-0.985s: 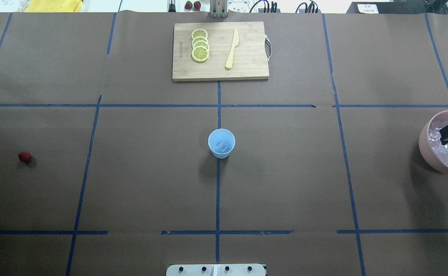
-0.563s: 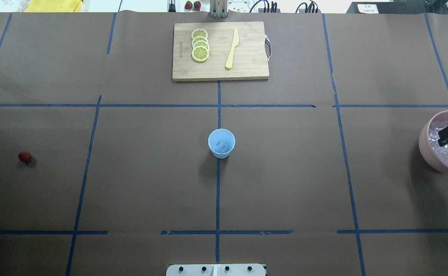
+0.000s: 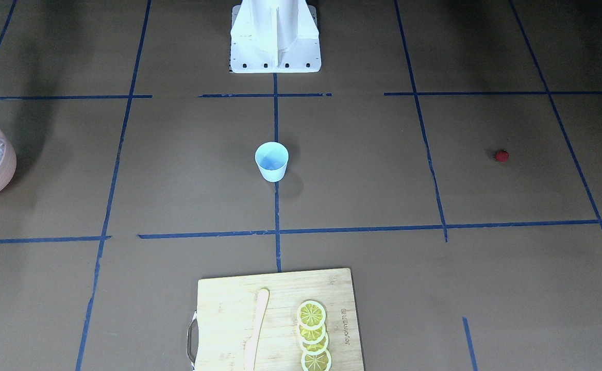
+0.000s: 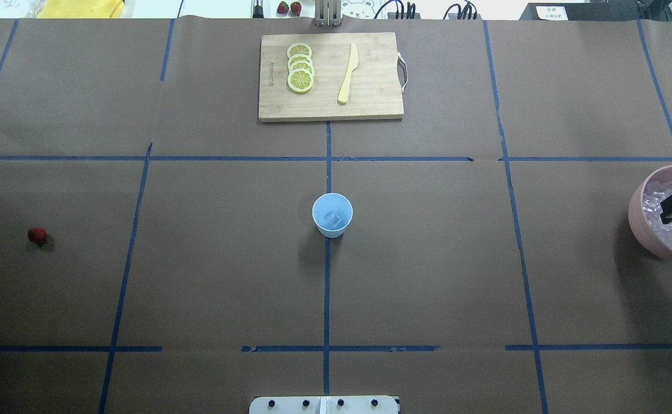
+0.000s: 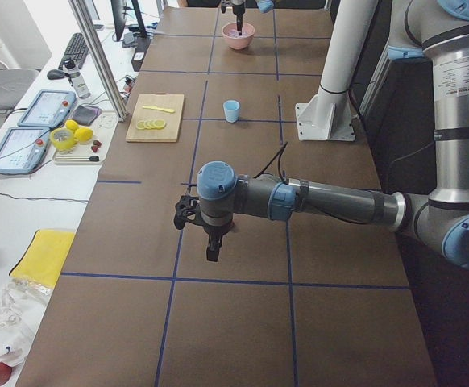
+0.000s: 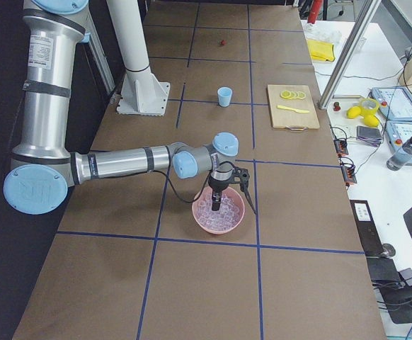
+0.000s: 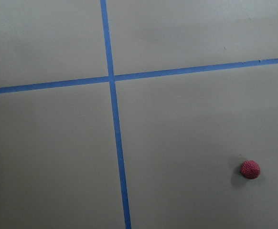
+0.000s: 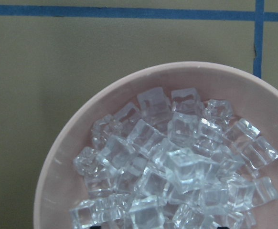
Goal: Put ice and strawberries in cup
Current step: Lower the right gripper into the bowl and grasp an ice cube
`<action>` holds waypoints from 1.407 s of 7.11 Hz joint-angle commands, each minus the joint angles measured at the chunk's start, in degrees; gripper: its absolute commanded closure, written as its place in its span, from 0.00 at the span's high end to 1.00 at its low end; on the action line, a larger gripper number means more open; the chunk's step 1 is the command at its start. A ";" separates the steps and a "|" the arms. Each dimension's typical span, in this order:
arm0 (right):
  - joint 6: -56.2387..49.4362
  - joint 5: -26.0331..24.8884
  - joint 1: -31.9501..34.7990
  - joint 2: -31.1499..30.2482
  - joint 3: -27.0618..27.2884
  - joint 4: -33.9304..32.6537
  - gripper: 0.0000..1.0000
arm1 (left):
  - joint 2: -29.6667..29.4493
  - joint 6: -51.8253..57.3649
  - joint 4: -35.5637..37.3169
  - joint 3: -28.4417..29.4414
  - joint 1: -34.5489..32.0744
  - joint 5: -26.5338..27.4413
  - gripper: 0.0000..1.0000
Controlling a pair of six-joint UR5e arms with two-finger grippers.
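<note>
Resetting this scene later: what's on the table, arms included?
cup: one, light blue, centre of table
ice cube: one, clear, inside the cup
strawberry: one, dark red, robot's left side
bowl: one, pink, robot's right side
ice: heap, clear, in bowl
cutting board: one, wooden, far middle
lemon slices: four, yellow, overlapping on the board
knife: one, pale, on the board
left pincer: one, black, above bare table
right pincer: one, black, over the bowl's ice
</note>
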 commanded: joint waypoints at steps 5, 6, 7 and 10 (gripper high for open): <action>0.09 0.00 -0.50 0.58 -1.31 0.20 0.78 | 0.00 0.00 0.00 0.09 0.00 -0.09 1.00; 0.00 0.00 -0.77 0.58 -1.31 0.28 0.78 | 0.00 0.00 0.00 0.18 0.00 -0.09 1.00; 0.00 0.00 -1.03 0.58 -1.57 0.28 0.77 | 0.00 0.00 0.00 0.18 0.00 -0.09 1.00; 0.00 0.00 -1.30 0.58 -1.66 0.37 0.32 | 0.00 0.00 0.00 0.26 0.00 -0.09 1.00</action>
